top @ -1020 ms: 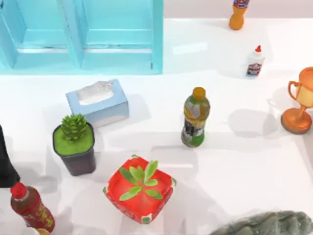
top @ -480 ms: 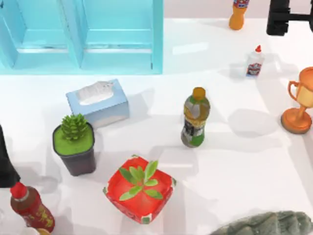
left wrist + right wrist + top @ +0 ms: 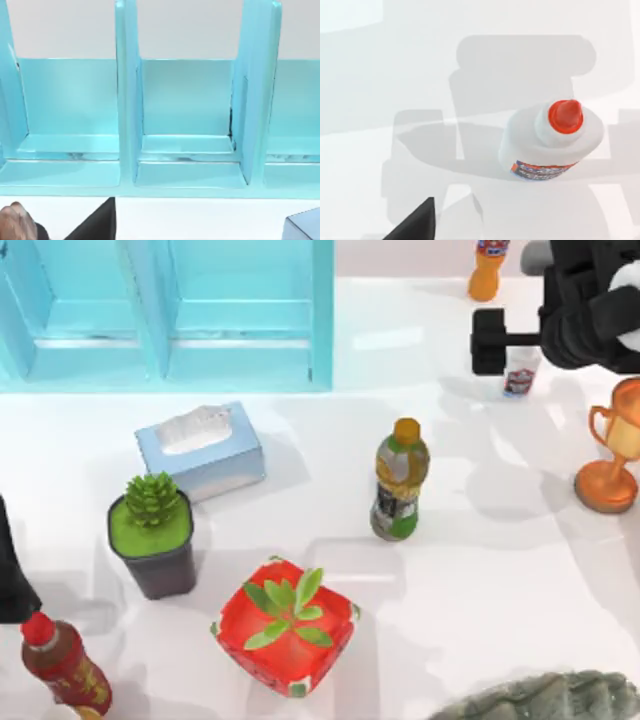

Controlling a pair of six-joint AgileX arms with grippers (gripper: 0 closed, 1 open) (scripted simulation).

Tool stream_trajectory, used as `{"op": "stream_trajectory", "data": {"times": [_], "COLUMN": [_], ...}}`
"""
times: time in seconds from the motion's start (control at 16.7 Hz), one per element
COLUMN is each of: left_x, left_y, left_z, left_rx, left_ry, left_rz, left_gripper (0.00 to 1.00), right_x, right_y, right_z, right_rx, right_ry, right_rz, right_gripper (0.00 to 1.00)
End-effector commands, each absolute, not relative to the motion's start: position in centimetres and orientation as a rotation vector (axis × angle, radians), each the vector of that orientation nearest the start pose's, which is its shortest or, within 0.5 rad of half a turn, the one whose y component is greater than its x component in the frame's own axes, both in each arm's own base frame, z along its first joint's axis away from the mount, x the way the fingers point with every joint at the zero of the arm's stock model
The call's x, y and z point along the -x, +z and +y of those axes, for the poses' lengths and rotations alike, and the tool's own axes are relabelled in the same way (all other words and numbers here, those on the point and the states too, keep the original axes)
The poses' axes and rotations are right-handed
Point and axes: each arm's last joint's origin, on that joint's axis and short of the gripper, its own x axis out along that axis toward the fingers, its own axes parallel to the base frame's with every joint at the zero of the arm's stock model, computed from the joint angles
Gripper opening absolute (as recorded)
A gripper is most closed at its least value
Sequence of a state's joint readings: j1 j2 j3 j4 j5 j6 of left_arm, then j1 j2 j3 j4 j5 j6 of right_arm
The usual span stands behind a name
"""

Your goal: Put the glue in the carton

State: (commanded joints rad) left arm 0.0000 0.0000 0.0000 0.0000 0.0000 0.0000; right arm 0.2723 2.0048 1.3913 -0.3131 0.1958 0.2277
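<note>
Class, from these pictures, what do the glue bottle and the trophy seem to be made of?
The glue bottle: likely soft plastic, matte white body, glossy red-orange cap, printed label. The trophy: looks like polished metal or metal-coated plastic; the sign is its shiny orange-copper sheen, which leaves the material open.

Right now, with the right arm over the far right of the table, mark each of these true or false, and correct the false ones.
1. The glue stands upright on the table. True.
2. The right gripper hangs above the glue. True; its fingers are not yet around it.
3. The glue already sits in the carton. False; it is on the table, right of the carton.
4. The tissue box lies right of the green drink bottle. False; it lies left of it.
5. The trophy stands near the table's left edge. False; it is at the right edge.
</note>
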Motion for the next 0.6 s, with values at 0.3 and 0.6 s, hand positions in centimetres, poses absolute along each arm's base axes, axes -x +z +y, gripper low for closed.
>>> {"op": "stream_trajectory", "data": {"times": [0.3, 0.6], "left_x": [-10.6, -10.6], "left_y": [16.0, 16.0], "left_z": [-0.1, -0.1], "left_rx": [0.000, 0.000], "left_ry": [0.000, 0.000], "left_rz": [0.000, 0.000], "left_gripper": [1.00, 1.00], "right_x": [-41.7, -43.6], "right_y": [17.8, 16.6], "right_z": [11.1, 11.4], "right_rx": [0.002, 0.013], "right_ry": [-0.017, -0.016], "right_rz": [0.876, 0.895], "right_gripper": [1.00, 1.00]}}
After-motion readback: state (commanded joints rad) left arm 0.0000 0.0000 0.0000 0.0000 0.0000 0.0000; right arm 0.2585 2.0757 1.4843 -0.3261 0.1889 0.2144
